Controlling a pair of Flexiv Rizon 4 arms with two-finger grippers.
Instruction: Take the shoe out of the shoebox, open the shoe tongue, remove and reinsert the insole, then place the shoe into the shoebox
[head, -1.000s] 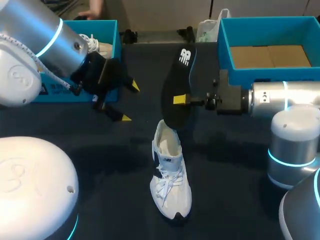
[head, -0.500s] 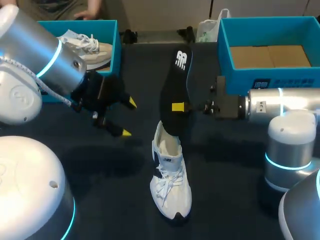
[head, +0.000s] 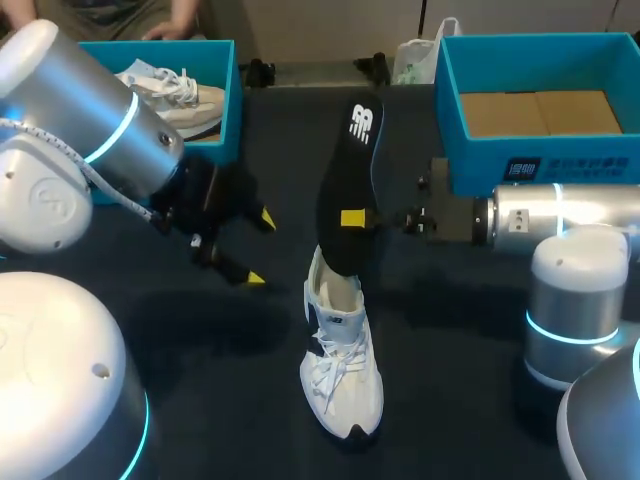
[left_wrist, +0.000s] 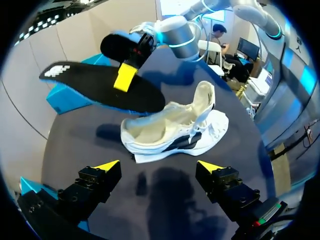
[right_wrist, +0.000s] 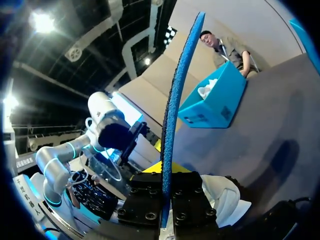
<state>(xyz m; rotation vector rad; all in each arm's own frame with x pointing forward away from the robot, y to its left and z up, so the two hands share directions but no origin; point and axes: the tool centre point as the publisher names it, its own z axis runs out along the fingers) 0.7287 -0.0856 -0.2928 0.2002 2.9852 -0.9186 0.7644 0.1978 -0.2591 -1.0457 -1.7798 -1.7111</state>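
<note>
A white shoe (head: 340, 370) lies on the dark table, toe toward the near edge, its collar wide open (left_wrist: 175, 130). My right gripper (head: 352, 218) is shut on the black insole (head: 350, 170), which it holds tilted, black face up, over the shoe's heel end. The insole's lower end sits at the shoe's heel opening. In the right wrist view the insole (right_wrist: 175, 110) rises as a thin blue edge from between the fingers of the right gripper (right_wrist: 166, 182). My left gripper (head: 258, 248) hovers open to the left of the shoe, nothing between its fingers (left_wrist: 159, 166).
A teal shoebox (head: 222, 70) at the back left holds another pale shoe (head: 175, 95). A second teal shoebox (head: 450, 110) at the back right shows only its cardboard floor. A white bag (head: 415, 60) stands between the boxes at the far edge.
My left arm has swung nearer and lower, toward the shoe. The right gripper has drawn slightly left and down, so the insole's lower end now meets the heel opening.
</note>
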